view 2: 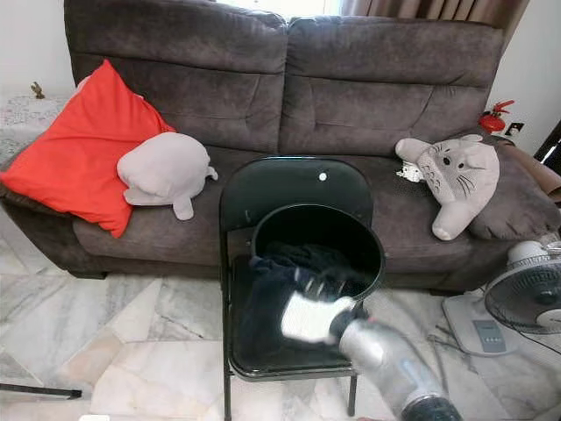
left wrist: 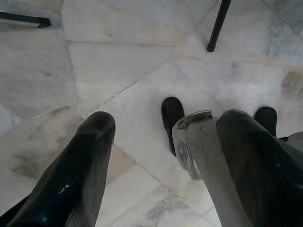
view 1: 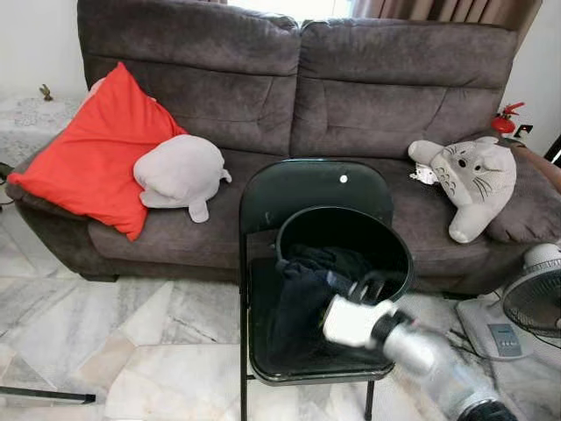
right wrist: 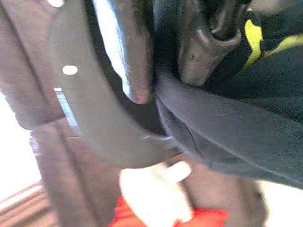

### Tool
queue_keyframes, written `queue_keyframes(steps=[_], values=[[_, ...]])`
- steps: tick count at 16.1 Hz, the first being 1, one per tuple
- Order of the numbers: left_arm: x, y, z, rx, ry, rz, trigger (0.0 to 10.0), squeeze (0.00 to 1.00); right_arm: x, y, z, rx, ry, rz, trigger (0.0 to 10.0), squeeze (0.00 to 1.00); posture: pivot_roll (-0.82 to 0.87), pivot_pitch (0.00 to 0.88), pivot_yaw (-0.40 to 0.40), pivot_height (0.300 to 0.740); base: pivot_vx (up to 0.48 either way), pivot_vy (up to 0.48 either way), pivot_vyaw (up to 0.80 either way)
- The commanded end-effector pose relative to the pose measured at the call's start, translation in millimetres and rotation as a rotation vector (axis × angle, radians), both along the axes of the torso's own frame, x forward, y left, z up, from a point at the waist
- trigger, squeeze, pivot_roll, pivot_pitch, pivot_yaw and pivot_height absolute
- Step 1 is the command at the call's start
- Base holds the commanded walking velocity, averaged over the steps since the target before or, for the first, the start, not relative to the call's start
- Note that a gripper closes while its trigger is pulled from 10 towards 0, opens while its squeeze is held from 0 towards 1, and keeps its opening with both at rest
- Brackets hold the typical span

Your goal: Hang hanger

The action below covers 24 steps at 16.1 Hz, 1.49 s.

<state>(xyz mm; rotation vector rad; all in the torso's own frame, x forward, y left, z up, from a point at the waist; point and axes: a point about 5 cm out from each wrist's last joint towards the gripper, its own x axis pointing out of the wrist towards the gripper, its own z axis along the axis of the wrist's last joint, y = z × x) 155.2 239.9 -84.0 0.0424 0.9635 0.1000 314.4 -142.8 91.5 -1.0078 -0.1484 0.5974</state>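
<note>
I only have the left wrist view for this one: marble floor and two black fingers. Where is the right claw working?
Observer: The right claw is at the dark clothes spilling from a black bin that stands upright on a folding chair.
Operator: What's behind that chair?
Observer: A grey sofa holding a red cushion, a grey plush and a white plush.
Operator: Any hanger in there?
Observer: I cannot tell; the right wrist view shows dark cloth with yellow stripes.
</note>
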Motion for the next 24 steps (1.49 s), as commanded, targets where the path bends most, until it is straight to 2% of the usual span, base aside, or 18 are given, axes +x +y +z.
queue_keyframes(steps=[1,4,7,11,12,13,14,15,17,19,21,22,23,24], values=[[-6.1,1.0,-3,0.012,0.03,-0.01,10.0,0.0,-0.1,-5.6,17,0.086,-0.038,-0.035,0.0,0.0,-0.07,0.053,-0.044,0.74,0.0,0.0,0.0],[-5.9,1.1,-2,0.012,0.03,-0.011,10.0,0.0,-1.7,-13.0,37,0.169,-0.077,-0.068,0.0,0.0,-0.08,0.055,-0.042,0.74,0.0,0.0,0.0],[-4.8,1.5,-2,0.013,0.031,-0.014,10.0,0.0,-7.0,-32.4,77,0.287,-0.154,-0.129,0.0,0.0,-0.1,0.055,-0.04,0.74,0.0,0.0,0.0],[-3.5,1.5,-2,0.014,0.03,-0.019,10.0,0.0,-8.6,-71.8,129,0.388,-0.299,-0.261,0.0,0.0,-0.12,0.052,-0.036,0.74,0.0,0.0,0.0],[-3.2,1.4,-1,0.014,0.03,-0.02,10.0,0.0,-11.1,-85.3,149,0.4,-0.343,-0.299,0.0,0.0,-0.12,0.052,-0.035,0.74,0.0,0.0,0.0],[-2.7,1.4,-1,0.014,0.029,-0.018,10.0,0.0,-13.6,-99.8,173,0.396,-0.399,-0.33,0.0,0.0,-0.12,0.052,-0.034,0.74,0.0,0.0,0.0],[-2.6,1.5,-1,0.015,0.029,-0.018,10.0,0.0,-14.4,-104.5,182,0.389,-0.422,-0.341,0.0,0.0,-0.12,0.054,-0.033,0.74,0.0,0.0,0.0],[-2.5,1.8,-1,0.016,0.029,-0.017,10.0,0.0,-16.8,-115.4,206,0.408,-0.485,-0.363,0.0,0.0,-0.13,0.054,-0.033,0.74,0.0,0.0,0.0],[-2.6,2.1,-1,0.019,0.03,-0.017,10.0,0.0,-19.6,-135.1,231,0.4,-0.552,-0.42,0.0,0.0,-0.13,0.055,-0.032,0.74,0.0,0.0,0.0],[-2.6,2.3,-1,0.019,0.031,-0.019,10.0,0.0,-14.9,-141.7,221,0.392,-0.496,-0.455,0.0,0.0,-0.13,0.056,-0.031,0.74,0.0,0.0,0.0],[-2.8,2.4,-1,0.019,0.032,-0.02,10.0,0.0,2.7,-119.8,157,0.348,-0.189,-0.382,0.0,0.0,-0.12,0.056,-0.028,0.74,0.0,0.0,0.0],[-3.1,2.4,-1,0.019,0.032,-0.02,10.0,0.0,5.9,-112.3,138,0.334,-0.111,-0.364,0.0,0.0,-0.11,0.056,-0.028,0.74,0.0,0.0,0.0],[-3.3,2.6,-1,0.018,0.033,-0.019,10.0,0.0,7.9,-99.6,110,0.311,0.025,-0.316,0.0,0.0,-0.1,0.056,-0.027,0.74,0.0,0.0,0.0],[-3.5,2.9,-1,0.017,0.034,-0.018,10.0,0.0,7.4,-89.7,92,0.299,0.126,-0.268,0.0,0.0,-0.1,0.058,-0.025,0.74,0.0,0.0,0.0]])
